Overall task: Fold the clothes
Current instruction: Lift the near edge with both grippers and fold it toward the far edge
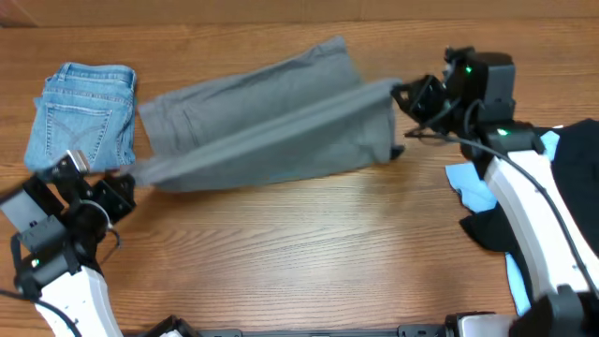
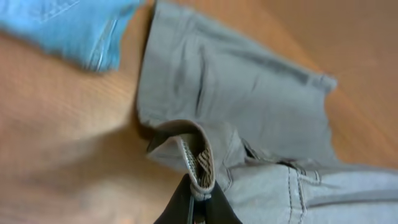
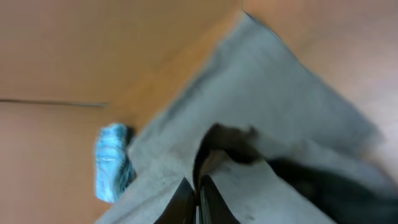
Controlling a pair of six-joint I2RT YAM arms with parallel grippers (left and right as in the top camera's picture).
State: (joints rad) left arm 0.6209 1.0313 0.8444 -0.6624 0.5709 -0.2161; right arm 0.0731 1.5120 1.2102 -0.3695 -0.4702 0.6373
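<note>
1. My left gripper (image 1: 124, 190) is pinched narrow on the left end of the grey shorts (image 1: 271, 117). In the left wrist view a curled hem with pale inner lining is clamped between the fingertips.
2. My right gripper (image 1: 404, 95) is also closed narrow, on the right end of the same shorts. In the right wrist view the cloth bunches in at the fingers.
3. The shorts lie across the far-centre part of the table (image 1: 309, 262), stretched between the two grippers. A raised ridge of cloth runs from the left grip up to the right grip.
4. Edges: the near edge of the shorts runs along the wood from left to right. One far corner points towards the back of the table. The right end hangs in a short vertical edge below my right gripper.
5. The folded light-blue denim (image 1: 82, 112) sits at far left, just beside the left end of the shorts.
6. The black garment (image 1: 582, 154) and the sky-blue garment (image 1: 473, 184) lie at the right edge beside my right arm, apart from the shorts.
7. Open room: bare wood spans the near half of the table between the two arms.
</note>
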